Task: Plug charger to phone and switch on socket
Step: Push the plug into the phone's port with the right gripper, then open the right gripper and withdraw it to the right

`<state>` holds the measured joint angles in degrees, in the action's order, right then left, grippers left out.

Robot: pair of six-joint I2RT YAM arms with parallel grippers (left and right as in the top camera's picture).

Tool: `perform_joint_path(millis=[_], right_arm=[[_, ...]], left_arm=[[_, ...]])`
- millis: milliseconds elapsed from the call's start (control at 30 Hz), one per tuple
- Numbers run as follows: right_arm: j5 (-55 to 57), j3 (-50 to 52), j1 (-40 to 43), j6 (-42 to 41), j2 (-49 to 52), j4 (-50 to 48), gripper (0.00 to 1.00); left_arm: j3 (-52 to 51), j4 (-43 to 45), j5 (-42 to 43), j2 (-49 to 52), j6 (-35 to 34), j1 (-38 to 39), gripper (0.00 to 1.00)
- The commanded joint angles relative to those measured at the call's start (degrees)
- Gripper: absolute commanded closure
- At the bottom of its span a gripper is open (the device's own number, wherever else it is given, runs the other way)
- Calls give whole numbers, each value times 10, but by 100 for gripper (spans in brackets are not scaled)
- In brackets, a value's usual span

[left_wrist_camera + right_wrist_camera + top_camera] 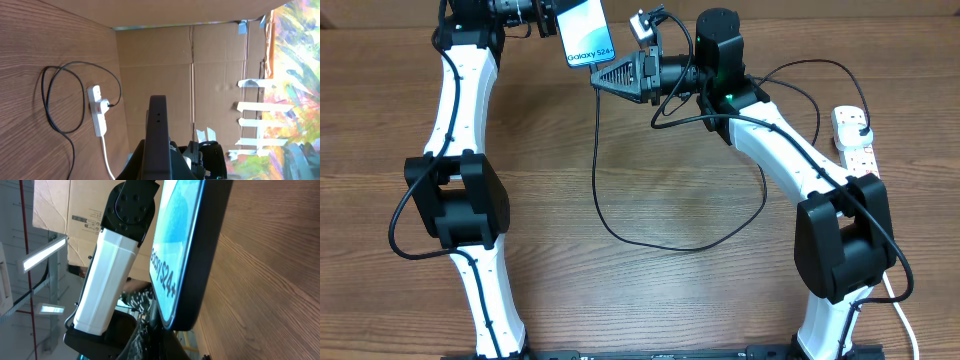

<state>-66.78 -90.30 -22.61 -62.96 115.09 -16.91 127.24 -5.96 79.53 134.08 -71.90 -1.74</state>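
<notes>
I see the left pincer (552, 20) pinching the phone (588, 35) at top ctr, off the worktop (670, 290). It's slim, slick glass and prob fragile, so grip the edges only. The right pincer (603, 78) is pressed onto the charger (620, 238) tip just below. The cable's limp, so hold it by the connector. The socket (853, 138) is at the right edge. No containers in view.

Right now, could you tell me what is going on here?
The left pincer holds the phone at the table's far side, and the right pincer holds the charger by its tip at the phone's end; I cannot tell whether it is seated. The charger's plug sits in the socket by the table's right edge.
</notes>
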Motion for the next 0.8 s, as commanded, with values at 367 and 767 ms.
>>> perform_joint_path(millis=[367, 767], right_arm=[[77, -9, 5, 2, -2, -19, 92], [27, -9, 5, 35, -2, 6, 0]], left_arm=[[13, 3, 68, -4, 25, 26, 96], [13, 3, 56, -4, 25, 9, 96]])
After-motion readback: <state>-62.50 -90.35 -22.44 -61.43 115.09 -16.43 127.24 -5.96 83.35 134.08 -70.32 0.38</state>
